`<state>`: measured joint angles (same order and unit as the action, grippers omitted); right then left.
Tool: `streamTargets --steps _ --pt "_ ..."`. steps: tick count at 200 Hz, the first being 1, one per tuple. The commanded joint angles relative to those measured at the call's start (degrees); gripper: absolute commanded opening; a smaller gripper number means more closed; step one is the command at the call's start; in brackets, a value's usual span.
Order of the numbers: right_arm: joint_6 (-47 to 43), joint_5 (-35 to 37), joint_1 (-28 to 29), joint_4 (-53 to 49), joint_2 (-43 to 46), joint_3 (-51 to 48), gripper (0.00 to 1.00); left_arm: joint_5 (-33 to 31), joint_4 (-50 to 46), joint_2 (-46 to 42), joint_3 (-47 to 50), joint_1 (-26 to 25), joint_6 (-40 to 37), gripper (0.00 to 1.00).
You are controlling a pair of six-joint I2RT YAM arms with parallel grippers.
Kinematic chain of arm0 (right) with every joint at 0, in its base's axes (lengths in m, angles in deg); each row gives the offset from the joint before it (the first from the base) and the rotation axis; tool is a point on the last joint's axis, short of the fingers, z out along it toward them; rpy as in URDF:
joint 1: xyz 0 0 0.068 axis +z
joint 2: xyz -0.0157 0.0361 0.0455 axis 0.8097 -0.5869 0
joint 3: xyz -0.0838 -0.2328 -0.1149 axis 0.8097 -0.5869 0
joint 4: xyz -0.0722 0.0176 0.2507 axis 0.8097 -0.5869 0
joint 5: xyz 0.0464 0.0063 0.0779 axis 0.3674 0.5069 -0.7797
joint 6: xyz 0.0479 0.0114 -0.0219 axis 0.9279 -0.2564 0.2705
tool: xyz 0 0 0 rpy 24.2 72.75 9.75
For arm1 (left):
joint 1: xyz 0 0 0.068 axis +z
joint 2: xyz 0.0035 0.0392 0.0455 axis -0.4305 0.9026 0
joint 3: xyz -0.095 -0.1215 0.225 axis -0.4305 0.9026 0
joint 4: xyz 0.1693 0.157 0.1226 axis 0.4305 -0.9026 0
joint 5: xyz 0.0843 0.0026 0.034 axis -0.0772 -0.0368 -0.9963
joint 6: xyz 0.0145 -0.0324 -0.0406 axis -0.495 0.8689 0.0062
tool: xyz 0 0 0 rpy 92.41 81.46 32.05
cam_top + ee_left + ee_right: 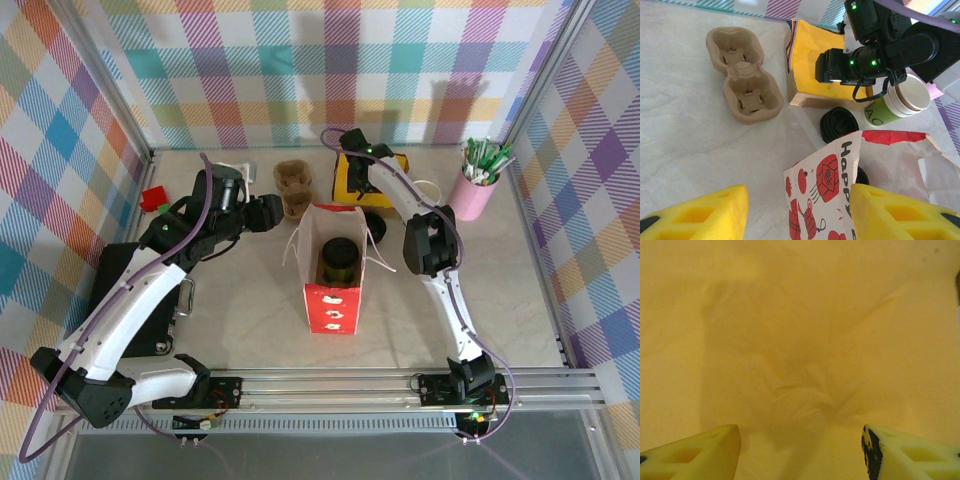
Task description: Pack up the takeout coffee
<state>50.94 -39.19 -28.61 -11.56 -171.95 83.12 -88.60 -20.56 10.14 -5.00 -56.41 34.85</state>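
Seen from above, a red-and-white printed paper bag (333,300) stands open in the middle of the pale marble-patterned bench (240,320). A dark round item (340,262) sits inside it; what it is cannot be told. At the back right, a pink cup (472,197) holds green-and-white pens (486,157). A brown cardboard two-well cup carrier (293,190) lies behind the bag, and its wells show only cardboard flaps. The right arm covers much of the cardboard box of yellow paper napkins (385,170) at the back, so from above little more than a pale rim of the takeout coffee shows. The left wrist camera shows that corner far better. The small green paper cup with a cream-white rim (879,113) stands on the bench just beside the napkin box, under the right arm's black wrist. It is outside the red-and-white bag, and further pale cups seem to be nested in its mouth. A black round lid (836,125) lies between the cup and the red-and-white bag. In this view the left gripper (799,215) has its yellow fingers spread wide. The printed bag's near edge rises between them, and it is not pinched. The right wrist camera is close to creased yellow paper, and there the right gripper (800,450) holds its fingers well apart with nothing between them.
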Motion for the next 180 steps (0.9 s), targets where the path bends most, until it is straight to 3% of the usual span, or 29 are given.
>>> streamTargets --steps 1,65,107,122,162,180 --pt "0.8 -1.9 -0.1 0.1 -2.0 2.4 0.64 0.3 -0.5 -1.3 1.3 0.6 -0.2 0.56" --pt "2.4 -5.3 -0.4 -1.8 -6.0 5.0 0.58 0.7 -0.5 -1.1 1.5 0.7 -0.3 0.56" --pt "2.1 -7.0 -0.6 -1.3 -5.6 5.2 0.45 0.3 -1.0 -1.5 1.8 0.6 -0.6 0.56" --pt "1.6 -7.3 -0.8 -0.8 -4.6 5.2 0.36 0.1 -0.9 -1.6 2.0 0.7 -0.6 0.56" --pt "0.7 -7.3 -1.2 0.5 -0.8 5.3 0.24 0.2 -1.0 -1.3 2.0 0.6 -0.6 0.56" --pt "0.3 -7.2 -1.4 0.8 0.8 5.5 0.24 0.3 -1.0 -1.2 2.0 0.6 -0.6 0.56"
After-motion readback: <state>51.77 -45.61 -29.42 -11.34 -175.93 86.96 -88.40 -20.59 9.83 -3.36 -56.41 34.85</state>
